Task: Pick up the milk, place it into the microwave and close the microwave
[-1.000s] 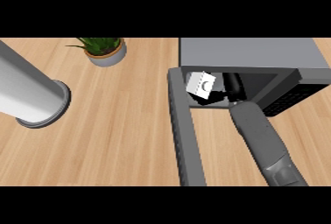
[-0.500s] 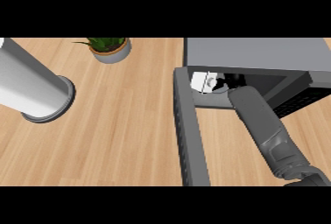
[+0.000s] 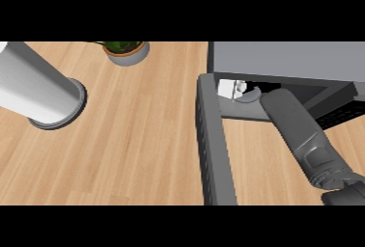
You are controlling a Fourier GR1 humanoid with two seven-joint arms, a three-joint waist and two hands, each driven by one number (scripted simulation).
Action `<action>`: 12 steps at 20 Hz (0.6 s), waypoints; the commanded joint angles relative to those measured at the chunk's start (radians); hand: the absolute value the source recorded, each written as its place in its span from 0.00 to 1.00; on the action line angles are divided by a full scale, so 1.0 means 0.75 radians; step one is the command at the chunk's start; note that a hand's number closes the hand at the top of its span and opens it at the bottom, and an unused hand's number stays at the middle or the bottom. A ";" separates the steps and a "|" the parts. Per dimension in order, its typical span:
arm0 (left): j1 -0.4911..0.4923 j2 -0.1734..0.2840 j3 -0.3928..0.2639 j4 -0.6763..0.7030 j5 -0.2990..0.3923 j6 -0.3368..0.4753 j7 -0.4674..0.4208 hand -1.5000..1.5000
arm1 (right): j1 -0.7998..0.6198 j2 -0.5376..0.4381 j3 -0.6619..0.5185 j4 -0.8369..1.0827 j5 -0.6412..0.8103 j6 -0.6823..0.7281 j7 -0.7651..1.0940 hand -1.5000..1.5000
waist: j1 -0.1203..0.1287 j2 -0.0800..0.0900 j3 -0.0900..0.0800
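— Fingers first: can we see them on our right hand?

— No, we cannot tell; the grey right forearm (image 3: 303,132) reaches into the grey box-shaped microwave (image 3: 285,60) and hides that hand. Our left hand is out of view.

— And the small white milk carton (image 3: 231,89)?

— Inside the cavity, at its left (only a sliver shows).

— So we judge placing is in hand. Next?

— Let go, draw the arm clear, then swing the long grey microwave door (image 3: 214,149) shut.
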 commanded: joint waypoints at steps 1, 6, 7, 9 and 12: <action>-0.025 0.023 -0.009 0.007 0.003 -0.011 0.010 0.00 | -0.103 -0.016 -0.019 0.049 0.022 -0.168 0.045 1.00 | 0.044 0.008 -0.007; -0.053 0.010 -0.037 0.020 -0.020 0.005 0.019 0.00 | -0.082 -0.074 0.006 0.141 0.075 -0.218 0.040 1.00 | 0.068 0.031 -0.005; -0.058 0.019 -0.034 0.049 -0.021 -0.012 0.010 0.00 | -0.095 -0.083 -0.006 0.158 0.069 -0.255 0.081 1.00 | 0.063 0.025 -0.007; -0.062 0.012 -0.051 0.032 -0.053 -0.012 0.012 0.00 | -0.082 -0.110 0.009 0.196 0.097 -0.358 0.128 0.00 | 0.071 0.036 -0.007; -0.080 0.028 -0.037 0.035 -0.083 -0.005 0.005 0.00 | -0.091 -0.206 0.029 0.310 0.133 -0.506 0.352 0.00 | 0.067 0.042 -0.013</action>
